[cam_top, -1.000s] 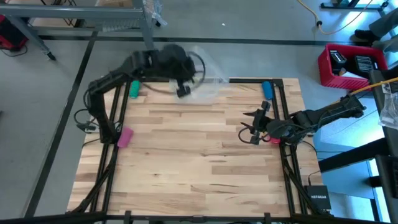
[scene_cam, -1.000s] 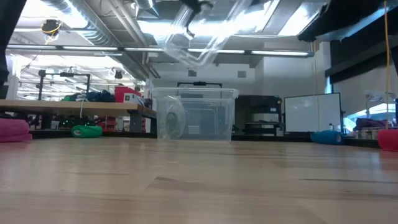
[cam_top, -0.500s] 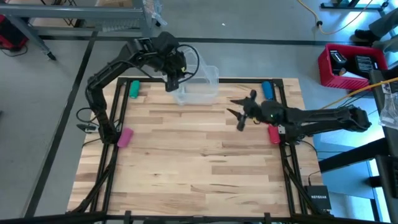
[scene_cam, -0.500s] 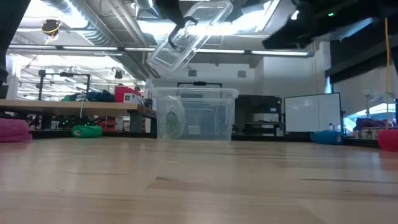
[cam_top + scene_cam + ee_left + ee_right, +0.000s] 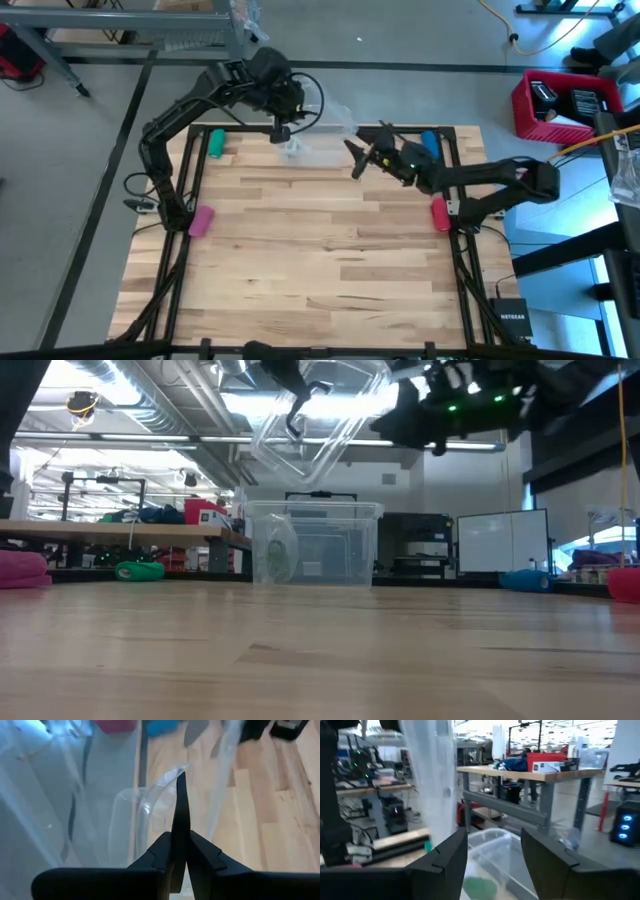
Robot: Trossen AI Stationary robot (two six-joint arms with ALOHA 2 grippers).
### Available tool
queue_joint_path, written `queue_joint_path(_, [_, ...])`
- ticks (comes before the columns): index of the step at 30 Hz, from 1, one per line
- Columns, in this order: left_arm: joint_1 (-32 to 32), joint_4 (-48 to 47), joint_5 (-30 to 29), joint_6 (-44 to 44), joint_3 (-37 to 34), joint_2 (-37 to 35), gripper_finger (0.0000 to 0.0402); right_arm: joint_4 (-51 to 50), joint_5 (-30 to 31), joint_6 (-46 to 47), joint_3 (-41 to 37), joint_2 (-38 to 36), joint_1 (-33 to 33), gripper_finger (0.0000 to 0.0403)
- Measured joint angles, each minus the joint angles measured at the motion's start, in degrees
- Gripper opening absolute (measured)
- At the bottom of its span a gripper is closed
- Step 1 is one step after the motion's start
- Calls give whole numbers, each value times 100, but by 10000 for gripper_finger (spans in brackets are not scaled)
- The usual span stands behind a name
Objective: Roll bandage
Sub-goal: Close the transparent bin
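My left gripper [image 5: 283, 133] is over the table's far edge, shut on a clear plastic lid [image 5: 322, 418] that it holds in the air. Under the lid a clear plastic box [image 5: 312, 545] stands on its base at the far edge. Something green [image 5: 480, 886] lies inside it; I cannot tell whether that is the bandage. No long green strip shows. My right gripper [image 5: 358, 158] hovers open to the right of the lid, pointing level toward the box, with nothing between its fingers [image 5: 445, 865]. My left gripper pinches the lid's thin edge [image 5: 172, 771] between its two fingers [image 5: 181, 795]. The fingers slant down at it from above. The lid hangs tilted below and beside them, clear of the box and the table.
A small green cylinder [image 5: 214, 143] lies at the far left, a pink roll [image 5: 201, 220] at the left edge, a blue roll [image 5: 429, 143] at the far right and a red one [image 5: 439, 213] at the right edge. The wooden top [image 5: 320, 260] toward the near edge is bare.
My right gripper has swung from the table's right side toward the far edge and the lid, and has tipped up to level, staying open. My left gripper has shifted a little toward the far edge, and the lid has turned in the air.
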Motion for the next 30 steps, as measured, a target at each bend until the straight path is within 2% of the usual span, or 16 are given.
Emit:
queue_joint_path(7, [148, -108, 171, 194, -9, 208, 29, 13, -154, 19, 781, 869, -70, 186])
queue_joint_path(10, [174, 40, 112, 125, -8, 211, 33, -31, -578, -3, 959, 1005, -68, 186])
queue_joint_path(12, [178, 91, -121, 36, -7, 215, 36, -52, -746, 58, 975, 1016, -64, 186])
queue_joint_path(16, [192, 210, -547, -137, -7, 231, 35, -18, -659, 390, 985, 1018, -64, 186])
queue_joint_path(21, [138, 216, -847, -457, -7, 258, 33, 921, -289, 651, 1008, 1361, -78, 186])
queue_joint_path(27, [135, -68, -1068, -346, -4, 426, 34, 756, -522, 845, 1563, 2006, -66, 186])
queue_joint_path(30, [133, -314, -1656, -223, -7, 481, 31, 577, -690, 852, 1874, 2287, -66, 186])
